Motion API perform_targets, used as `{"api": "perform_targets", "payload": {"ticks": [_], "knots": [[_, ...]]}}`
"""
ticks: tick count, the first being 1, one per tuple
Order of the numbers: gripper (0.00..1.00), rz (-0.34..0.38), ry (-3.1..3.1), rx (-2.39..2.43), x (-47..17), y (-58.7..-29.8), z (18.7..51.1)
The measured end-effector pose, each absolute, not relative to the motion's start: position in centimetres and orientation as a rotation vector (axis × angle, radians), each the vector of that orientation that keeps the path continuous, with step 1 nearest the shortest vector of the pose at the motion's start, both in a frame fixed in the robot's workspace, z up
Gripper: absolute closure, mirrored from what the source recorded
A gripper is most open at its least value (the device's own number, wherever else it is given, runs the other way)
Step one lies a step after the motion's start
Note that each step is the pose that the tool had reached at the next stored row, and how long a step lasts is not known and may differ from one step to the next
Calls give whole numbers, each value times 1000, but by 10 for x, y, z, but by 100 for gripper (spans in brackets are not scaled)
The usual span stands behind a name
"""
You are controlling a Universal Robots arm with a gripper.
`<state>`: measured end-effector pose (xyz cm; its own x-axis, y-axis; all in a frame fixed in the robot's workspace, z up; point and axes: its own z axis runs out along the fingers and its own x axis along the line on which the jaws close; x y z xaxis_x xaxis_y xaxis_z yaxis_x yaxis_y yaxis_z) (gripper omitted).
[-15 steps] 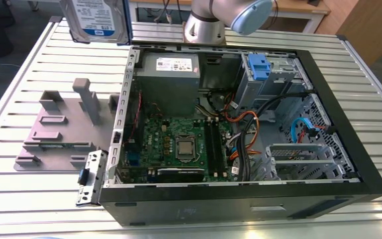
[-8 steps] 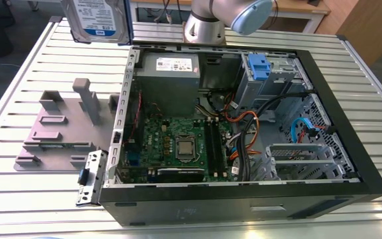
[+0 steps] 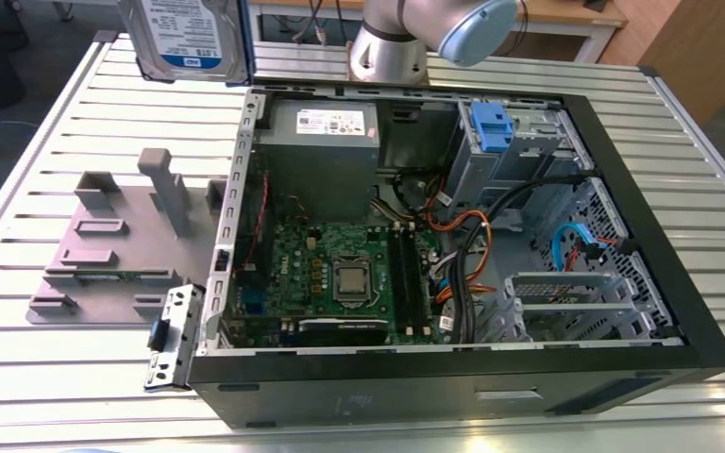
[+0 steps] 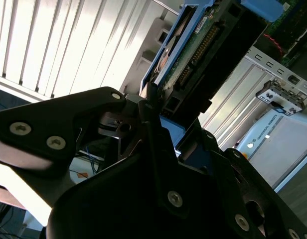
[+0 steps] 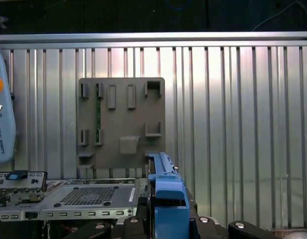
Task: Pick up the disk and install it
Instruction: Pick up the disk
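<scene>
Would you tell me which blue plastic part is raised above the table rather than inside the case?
The rails framing the disk, held in the gripper; the bare blue clip sits inside the case.

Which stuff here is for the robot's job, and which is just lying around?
For the job: silver-grey labelled disk in blue rails, black gripper clamping it, open black computer case.
Lying about: grey slotted holder plate, small metal bracket beside the case.
</scene>
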<state>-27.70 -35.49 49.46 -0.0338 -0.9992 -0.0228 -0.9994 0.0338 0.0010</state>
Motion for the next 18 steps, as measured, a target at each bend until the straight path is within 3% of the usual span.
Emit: {"api": "perform_targets", "payload": {"ticks": [18], "knots": [[64,25,2247,-2173,-272,-355,495]]}}
